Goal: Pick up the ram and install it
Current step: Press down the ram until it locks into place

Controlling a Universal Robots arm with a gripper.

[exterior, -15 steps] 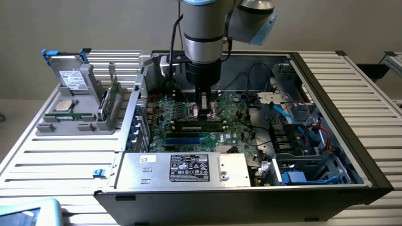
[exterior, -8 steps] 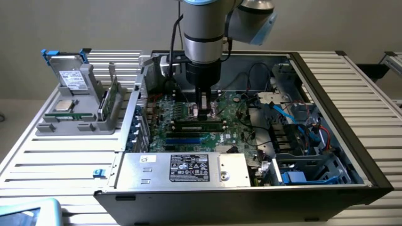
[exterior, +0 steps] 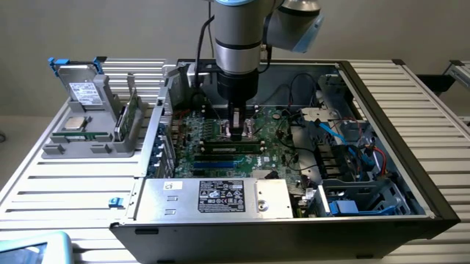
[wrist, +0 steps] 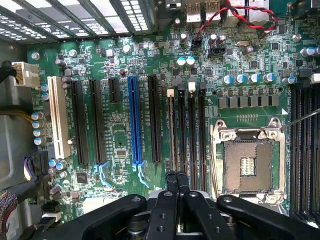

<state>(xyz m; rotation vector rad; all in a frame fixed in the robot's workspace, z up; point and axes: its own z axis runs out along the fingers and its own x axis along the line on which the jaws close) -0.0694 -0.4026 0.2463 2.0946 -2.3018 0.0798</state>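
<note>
Fingers [wrist: 172, 197] pressed together, nothing between them; I see my gripper [exterior: 236, 131] touching the ram [exterior: 233, 146], seated in a motherboard [exterior: 276, 118] slot, long axis running across the exterior view.

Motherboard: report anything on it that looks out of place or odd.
The CPU socket stands empty, contacts bare; a silver-topped processor sits in the grey holder outside the case. Nothing looks spilled or broken.

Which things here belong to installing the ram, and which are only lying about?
Job: the shut hand; the ram below it, on the motherboard; the black memory slots.
Lying about: processor chip and labelled drive, both in the grey holder; empty processor socket.
</note>
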